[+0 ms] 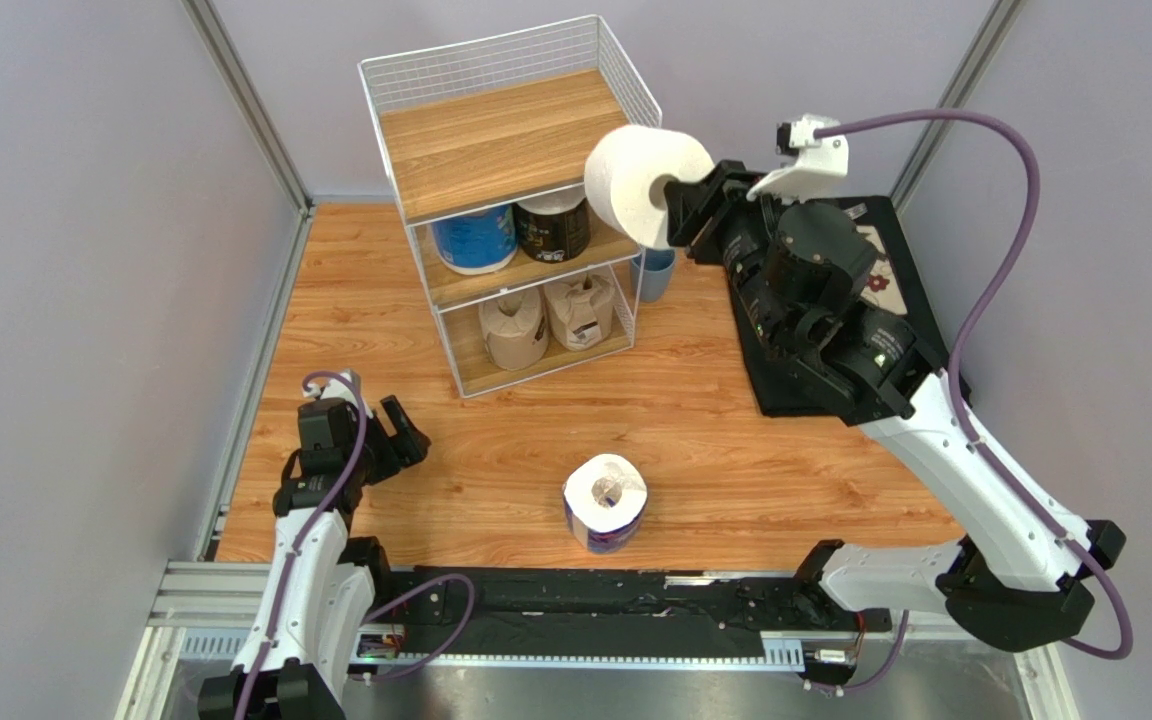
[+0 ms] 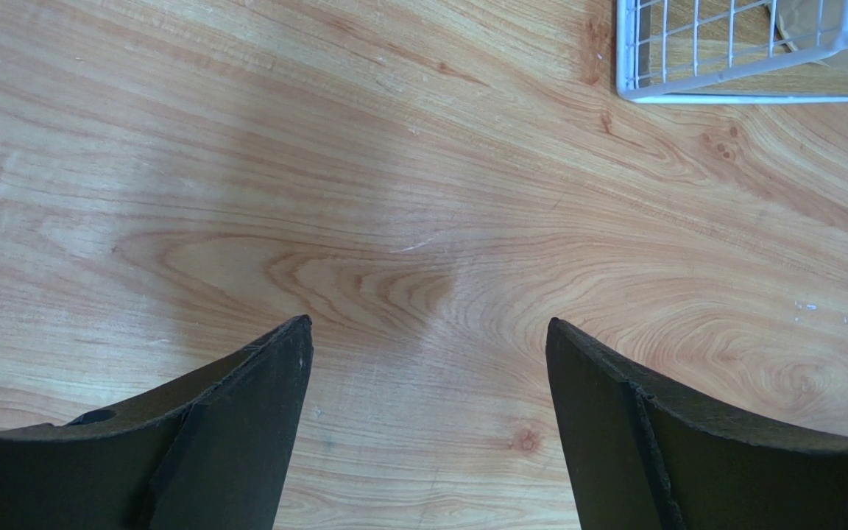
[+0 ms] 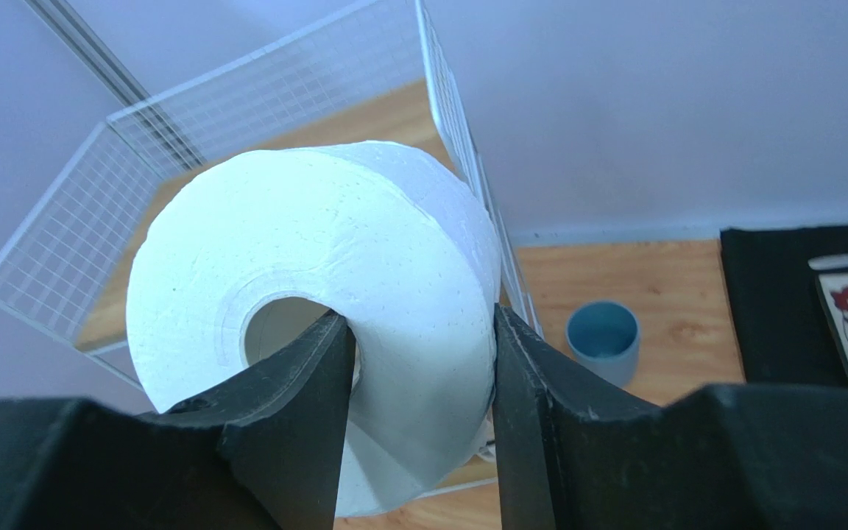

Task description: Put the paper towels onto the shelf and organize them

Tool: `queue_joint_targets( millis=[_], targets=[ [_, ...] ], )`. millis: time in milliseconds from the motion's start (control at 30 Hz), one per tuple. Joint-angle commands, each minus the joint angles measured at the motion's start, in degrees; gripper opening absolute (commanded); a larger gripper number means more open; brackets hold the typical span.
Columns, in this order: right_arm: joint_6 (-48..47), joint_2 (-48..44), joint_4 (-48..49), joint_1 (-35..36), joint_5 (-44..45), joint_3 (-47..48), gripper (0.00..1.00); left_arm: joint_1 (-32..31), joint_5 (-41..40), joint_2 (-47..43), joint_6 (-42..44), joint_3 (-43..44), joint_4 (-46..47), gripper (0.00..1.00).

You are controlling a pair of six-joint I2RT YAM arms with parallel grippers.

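My right gripper (image 1: 675,192) is shut on the plain white roll (image 1: 639,182), one finger in its core, one outside, and holds it in the air at the right rim of the shelf's (image 1: 455,150) top tier. In the right wrist view the white roll (image 3: 307,287) fills the middle before the wire rack (image 3: 64,254). A blue-wrapped roll (image 1: 474,237) and a dark-wrapped roll (image 1: 554,225) stand on the middle tier. Two brown paper rolls (image 1: 515,326) (image 1: 582,308) stand on the bottom tier. Another blue-wrapped roll (image 1: 606,501) stands on the table. My left gripper (image 1: 402,435) is open and empty over bare wood.
A blue cup (image 1: 657,275) stands on the table right of the shelf and also shows in the right wrist view (image 3: 603,342). A black mat (image 1: 898,285) lies under my right arm. Grey walls close in the sides. A shelf corner (image 2: 727,55) shows in the left wrist view.
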Motion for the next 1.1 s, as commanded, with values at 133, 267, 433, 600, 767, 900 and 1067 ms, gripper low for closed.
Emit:
queue_joint_targets(
  millis=[133, 267, 433, 600, 767, 900, 1067],
  targets=[
    [-6.8, 8.2, 8.3, -0.2, -7.4, 15.8, 0.37, 0.3, 0.2, -0.3, -0.4, -0.3, 1.3, 0.86],
    [-9.5, 11.8, 8.5, -0.2, -12.8, 20.7, 0.37, 0.3, 0.3, -0.2, -0.4, -0.3, 1.3, 0.86],
    [-10.9, 16.9, 7.8, -0.2, -20.6, 27.2, 0.38, 0.3, 0.3, -0.2, -0.4, -0.3, 1.3, 0.86],
    [-12.6, 22.2, 6.9, -0.2, -24.2, 32.3, 0.38, 0.3, -0.2, -0.3, -0.3, -0.3, 1.1, 0.86],
    [-13.6, 25.7, 6.4, -0.2, -25.1, 36.9, 0.38, 0.3, -1.0, -1.1, -0.3, -0.3, 0.9, 0.86],
    [-13.5, 27.6, 6.2, -0.3, -24.3, 38.0, 0.38, 0.4, -1.0, -1.1, -0.3, -0.2, 0.9, 0.86],
    [-12.9, 29.4, 7.1, -0.4, -22.9, 37.7, 0.38, 0.4, -0.4, -0.7, -0.2, -0.1, 1.0, 0.86]
  ],
)
